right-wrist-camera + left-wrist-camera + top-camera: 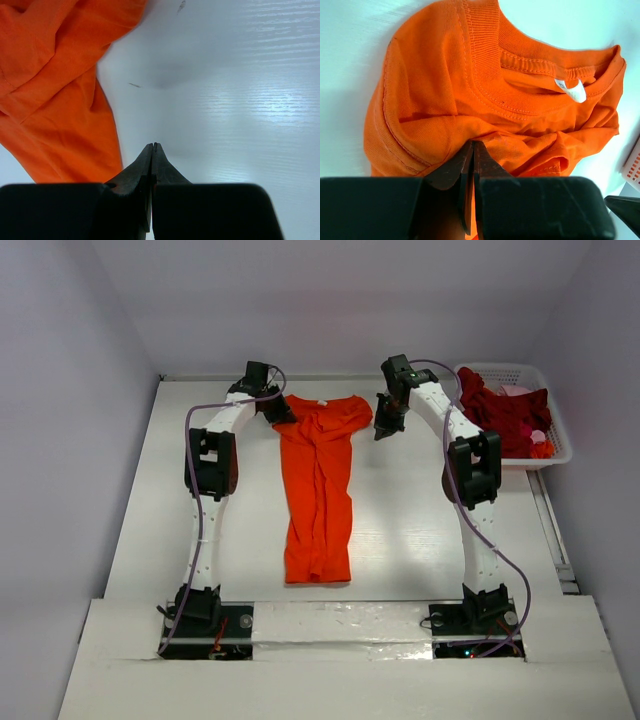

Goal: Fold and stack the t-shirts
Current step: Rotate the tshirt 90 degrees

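The orange t-shirt (318, 490) lies bunched into a long narrow strip down the middle of the table, collar at the far end. Its white neck label (575, 91) shows inside the collar. My left gripper (277, 410) is at the shirt's left shoulder; in the left wrist view (472, 143) the jaws are closed with orange cloth (445, 90) pinched between them. My right gripper (384, 426) is shut and empty over bare table, just right of the shirt's right sleeve (50, 100). Dark red t-shirts (500, 410) and a bit of pale pink cloth (516, 390) lie in the basket.
A white lattice basket (562, 435) stands at the far right of the table, and its corner shows in the left wrist view (634, 170). The white table (410, 530) has a raised rail along its right edge. Grey walls enclose the table on three sides.
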`<state>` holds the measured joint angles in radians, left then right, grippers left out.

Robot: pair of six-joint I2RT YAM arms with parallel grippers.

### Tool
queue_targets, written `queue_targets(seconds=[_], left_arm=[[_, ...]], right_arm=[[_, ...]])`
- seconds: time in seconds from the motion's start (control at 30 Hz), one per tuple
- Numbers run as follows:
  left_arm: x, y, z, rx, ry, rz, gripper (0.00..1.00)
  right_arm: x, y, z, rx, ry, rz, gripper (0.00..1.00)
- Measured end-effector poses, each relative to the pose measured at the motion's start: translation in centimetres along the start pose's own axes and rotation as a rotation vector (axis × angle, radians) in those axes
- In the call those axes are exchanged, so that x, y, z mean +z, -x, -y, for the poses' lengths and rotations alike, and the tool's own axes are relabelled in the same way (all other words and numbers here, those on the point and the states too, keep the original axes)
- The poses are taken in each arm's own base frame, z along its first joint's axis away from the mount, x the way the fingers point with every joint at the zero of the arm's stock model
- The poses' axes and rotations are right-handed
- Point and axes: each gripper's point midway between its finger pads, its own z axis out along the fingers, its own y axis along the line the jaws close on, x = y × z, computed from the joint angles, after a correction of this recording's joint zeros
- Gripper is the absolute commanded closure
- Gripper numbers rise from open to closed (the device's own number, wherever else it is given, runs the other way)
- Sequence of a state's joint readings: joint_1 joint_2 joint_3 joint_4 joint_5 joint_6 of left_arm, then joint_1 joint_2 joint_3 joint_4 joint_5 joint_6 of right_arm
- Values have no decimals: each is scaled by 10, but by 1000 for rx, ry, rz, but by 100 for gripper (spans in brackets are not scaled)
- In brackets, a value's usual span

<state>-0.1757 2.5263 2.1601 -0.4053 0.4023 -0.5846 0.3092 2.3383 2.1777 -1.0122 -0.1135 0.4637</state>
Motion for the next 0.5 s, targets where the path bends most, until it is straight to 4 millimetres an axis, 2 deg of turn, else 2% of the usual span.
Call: queue_targets(seconds=[0.33,0.4,0.5], left_arm=[[-3,2,0,-4,0,0,100],[-7,5,2,-6,2,3,95],[-18,19,12,2,-17,35,79]], right_arm=[[3,-3,2,1,-4,-8,100],[4,-5,3,2,-7,-16,100],[6,-7,4,3,-10,-22,100]])
